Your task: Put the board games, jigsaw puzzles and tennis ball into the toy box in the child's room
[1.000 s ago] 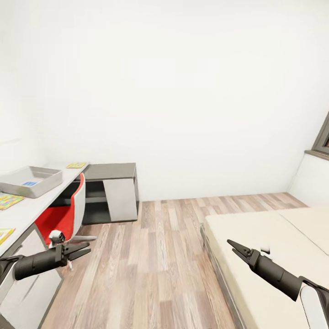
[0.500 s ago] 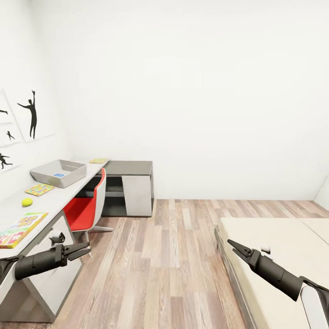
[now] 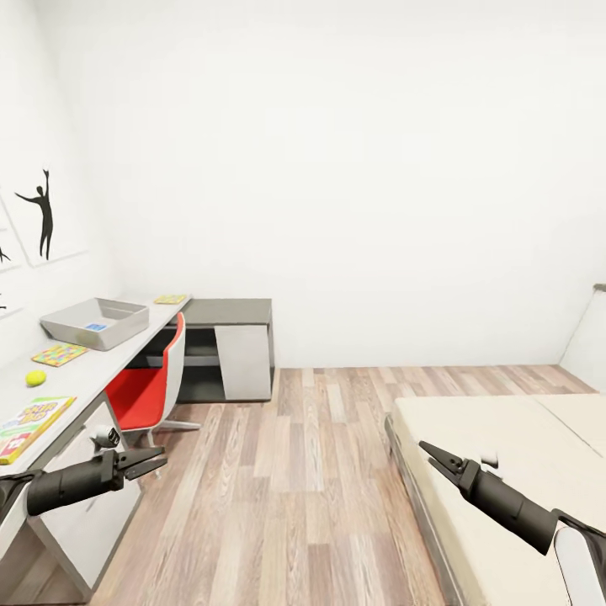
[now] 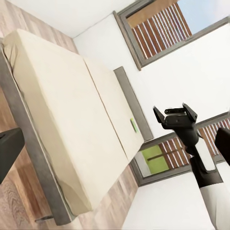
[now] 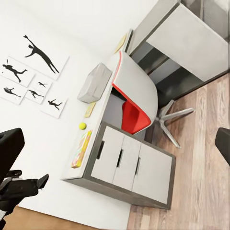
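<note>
A child's room with white walls and a wood-plank floor point(image 3: 303, 471) is seen from the head camera, with the table point(image 3: 80, 377) running along the left wall and the beige bed point(image 3: 513, 454) at the near right. On the table, the light grey toy box point(image 3: 95, 323) is set toward the far end, with a blue item lying inside it; a jigsaw puzzle point(image 3: 59, 354) lies just nearer than the box, the yellow-green tennis ball point(image 3: 35, 378) nearer again, and a board game point(image 3: 29, 423) nearest of all, at the table's front edge. A second jigsaw puzzle point(image 3: 170, 299) is seen at the table's far end, beside the lower dark grey cabinet point(image 3: 227, 313). A red and white chair point(image 3: 156, 383) is tucked against the table. The left gripper point(image 3: 147, 459) is held out over the floor near the table's drawers, its fingers wide open and empty. The right gripper point(image 3: 431, 455) is held at the near edge of the bed, its fingers parted with nothing between them. In the left wrist view, a small green board game point(image 4: 134, 125) is shown lying at the bed's far side by the windows. Black dancer silhouettes point(image 3: 40, 215) hang above the table.
</note>
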Robot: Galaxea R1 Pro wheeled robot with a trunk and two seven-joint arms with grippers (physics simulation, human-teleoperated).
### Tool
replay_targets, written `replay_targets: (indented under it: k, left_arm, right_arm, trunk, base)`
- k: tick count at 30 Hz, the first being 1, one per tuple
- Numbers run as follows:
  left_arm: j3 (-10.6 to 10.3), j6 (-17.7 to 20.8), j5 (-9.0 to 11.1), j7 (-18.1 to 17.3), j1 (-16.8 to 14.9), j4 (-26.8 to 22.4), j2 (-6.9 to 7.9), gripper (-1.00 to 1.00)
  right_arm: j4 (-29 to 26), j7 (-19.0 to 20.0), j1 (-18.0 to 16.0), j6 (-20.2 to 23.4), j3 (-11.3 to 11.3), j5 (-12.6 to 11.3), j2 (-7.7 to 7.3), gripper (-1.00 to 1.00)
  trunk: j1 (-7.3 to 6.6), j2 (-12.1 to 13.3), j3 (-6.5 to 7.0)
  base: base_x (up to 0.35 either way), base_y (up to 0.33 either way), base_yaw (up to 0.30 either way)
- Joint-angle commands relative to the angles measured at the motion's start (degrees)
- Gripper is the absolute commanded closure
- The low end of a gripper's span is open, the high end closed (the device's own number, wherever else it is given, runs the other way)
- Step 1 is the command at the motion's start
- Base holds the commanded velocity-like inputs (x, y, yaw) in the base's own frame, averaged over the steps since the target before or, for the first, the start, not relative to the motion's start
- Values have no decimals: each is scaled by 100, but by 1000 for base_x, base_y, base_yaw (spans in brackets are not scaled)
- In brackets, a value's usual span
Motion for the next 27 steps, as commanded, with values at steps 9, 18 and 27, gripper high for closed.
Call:
replay_targets:
  k: [9, 18, 27]
  left_arm:
    - [0, 60, 10, -12, -2, -2, 9, -100]
    - [0, 61, 10, -12, -2, -2, 13, -100]
    - [0, 59, 10, -15, -2, -9, 12, -100]
  right_arm:
    - [-7, 26, -7, 20, -7, 11, 4, -100]
    - [-36, 38, -7, 18, -14, 5, 9, -100]
    - [-24, 29, -7, 25, -8, 8, 19, -100]
  trunk:
    - [4, -11, 18]
    - [4, -11, 21]
    - [4, -11, -24]
  base:
    - [-26, 0, -127]
    - [-48, -28, -19]
    - [-5, -8, -37]
